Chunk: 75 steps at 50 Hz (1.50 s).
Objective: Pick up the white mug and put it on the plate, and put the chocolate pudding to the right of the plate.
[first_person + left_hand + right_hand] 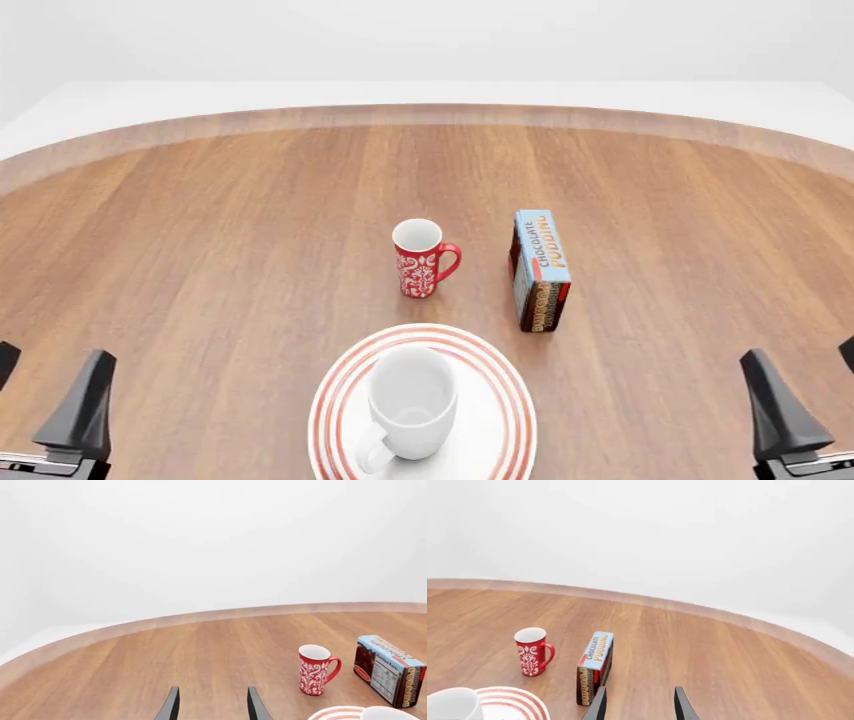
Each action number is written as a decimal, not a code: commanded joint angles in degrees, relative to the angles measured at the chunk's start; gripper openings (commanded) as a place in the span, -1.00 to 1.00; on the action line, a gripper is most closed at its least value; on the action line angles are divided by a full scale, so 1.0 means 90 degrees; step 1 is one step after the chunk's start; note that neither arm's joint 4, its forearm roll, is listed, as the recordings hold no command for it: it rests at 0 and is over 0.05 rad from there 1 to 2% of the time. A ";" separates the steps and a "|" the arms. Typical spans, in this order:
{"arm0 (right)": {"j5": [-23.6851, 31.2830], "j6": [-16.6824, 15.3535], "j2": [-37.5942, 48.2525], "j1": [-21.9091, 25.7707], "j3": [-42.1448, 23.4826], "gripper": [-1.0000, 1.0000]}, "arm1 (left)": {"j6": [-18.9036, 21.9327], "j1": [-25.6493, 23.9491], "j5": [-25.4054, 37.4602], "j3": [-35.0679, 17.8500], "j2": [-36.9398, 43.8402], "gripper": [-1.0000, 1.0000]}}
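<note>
Both end effectors open, empty: left point(47, 405), right point(814, 400).

I read one label only: orange "CHOCOLATE PUDDING" on the light-blue top face of the chocolate pudding point(541, 269), right of frame centre.

Illumination was bright, even and diffuse in all three views, with no identifiable source direction and a pale, nearly featureless backdrop. Shadows were faint: only soft contact shading was noted beneath the red mug point(423, 258) and the chocolate pudding point(541, 268), and no glare appeared on the wooden table point(214, 250). Focus was sharp throughout, though the table's far edge bowed markedly in both wrist views.
</note>
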 commanded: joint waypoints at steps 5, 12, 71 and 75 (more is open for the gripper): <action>0.0012 -0.0231 0.0415 0.0292 -0.0408 1.00 | -0.0062 -0.0042 0.0011 -0.0001 0.0000 1.00; -0.0310 -0.0215 0.0976 0.0401 -0.0547 1.00 | -0.0089 -0.0051 0.0020 -0.0002 0.0000 1.00; -0.1414 0.0009 0.5663 0.0952 -0.2685 1.00 | -0.0215 -0.0012 0.0035 0.0012 0.0000 1.00; -0.1395 0.0041 0.5901 0.0929 -0.2839 1.00 | -0.0225 -0.0022 0.0035 0.0013 0.0000 1.00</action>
